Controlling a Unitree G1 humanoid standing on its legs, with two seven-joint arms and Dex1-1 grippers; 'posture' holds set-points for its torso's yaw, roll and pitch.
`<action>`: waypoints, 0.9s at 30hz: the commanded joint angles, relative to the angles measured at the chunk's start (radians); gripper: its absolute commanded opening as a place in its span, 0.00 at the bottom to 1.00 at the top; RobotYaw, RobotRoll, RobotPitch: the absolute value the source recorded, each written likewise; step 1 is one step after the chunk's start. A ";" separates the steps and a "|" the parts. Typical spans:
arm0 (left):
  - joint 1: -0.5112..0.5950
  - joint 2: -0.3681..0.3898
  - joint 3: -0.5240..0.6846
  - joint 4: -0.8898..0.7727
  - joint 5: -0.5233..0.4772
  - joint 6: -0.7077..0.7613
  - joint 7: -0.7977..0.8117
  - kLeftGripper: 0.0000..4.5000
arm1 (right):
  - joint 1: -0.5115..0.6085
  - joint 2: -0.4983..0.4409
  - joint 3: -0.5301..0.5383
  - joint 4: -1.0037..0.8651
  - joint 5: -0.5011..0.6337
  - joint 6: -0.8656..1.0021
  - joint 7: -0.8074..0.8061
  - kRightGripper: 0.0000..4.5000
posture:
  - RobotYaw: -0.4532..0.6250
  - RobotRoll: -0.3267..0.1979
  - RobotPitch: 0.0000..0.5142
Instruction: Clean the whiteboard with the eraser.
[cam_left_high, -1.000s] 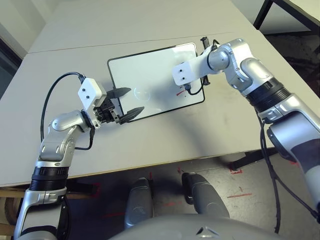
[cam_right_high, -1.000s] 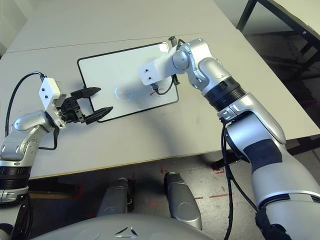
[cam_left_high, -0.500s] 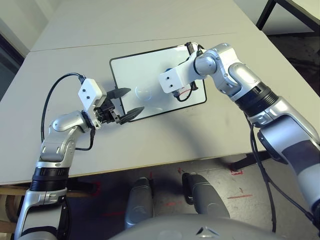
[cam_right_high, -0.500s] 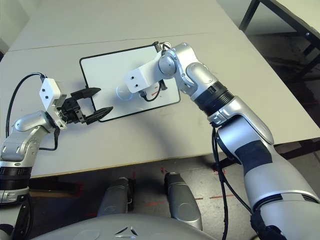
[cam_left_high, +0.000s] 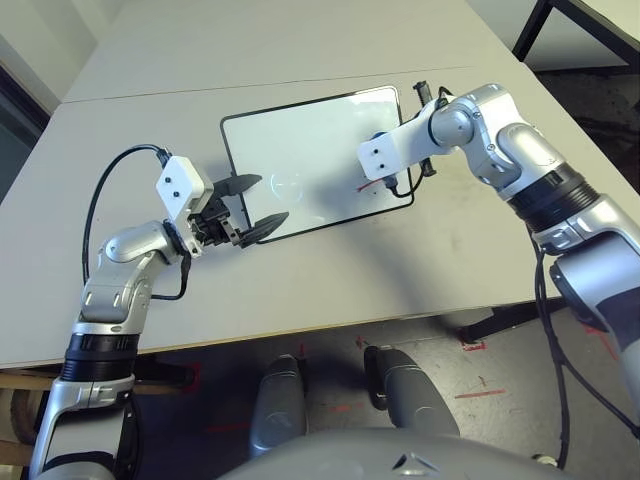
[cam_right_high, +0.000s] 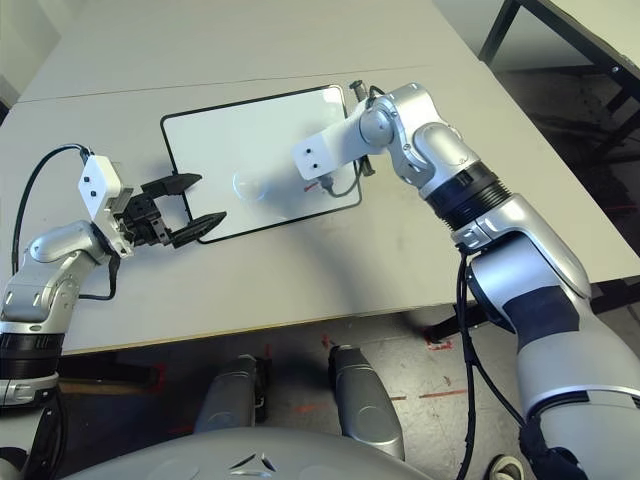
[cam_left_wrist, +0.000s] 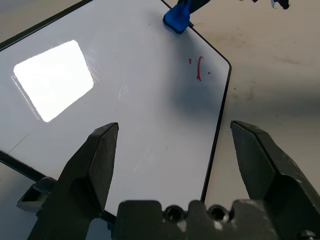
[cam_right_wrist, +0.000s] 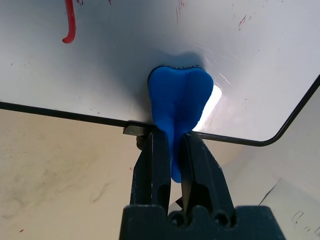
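The whiteboard (cam_left_high: 300, 150) lies flat on the grey table, a little askew. A few short red marks (cam_left_wrist: 199, 68) sit close to its near right corner. My right gripper (cam_right_wrist: 172, 142) is shut on the blue eraser (cam_right_wrist: 177, 100), whose end presses on the board just inside its right edge, beyond the red marks. From the left wrist the eraser (cam_left_wrist: 177, 17) shows at that same edge. My left gripper (cam_left_high: 262, 205) stands open at the board's near left corner, nothing between its fingers (cam_left_wrist: 95, 160).
A seam (cam_left_high: 150, 92) crosses the table behind the board. A black cable (cam_left_high: 100, 190) loops from my left wrist. A dark table frame (cam_left_high: 540, 25) stands at the far right. The table's front edge (cam_left_high: 300, 335) drops to the floor.
My right arm swept the eraser leftward across the board, then back right to the board's right edge. The red marks remain. The left arm has not moved.
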 joint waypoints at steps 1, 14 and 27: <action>0.006 0.001 -0.012 0.013 0.015 -0.005 -0.012 1.00 | 0.010 -0.021 -0.030 -0.040 0.003 0.026 0.038 0.02 | 0.33 0.62 0.24; 0.016 0.035 0.003 0.014 0.007 0.003 -0.032 1.00 | 0.183 -0.102 -0.095 -0.383 0.022 0.115 0.174 0.02 | 0.32 0.62 0.28; 0.002 0.036 -0.017 0.020 0.019 0.002 -0.047 1.00 | 0.248 -0.038 -0.074 -0.357 -0.048 0.148 0.096 0.02 | 0.32 0.62 0.28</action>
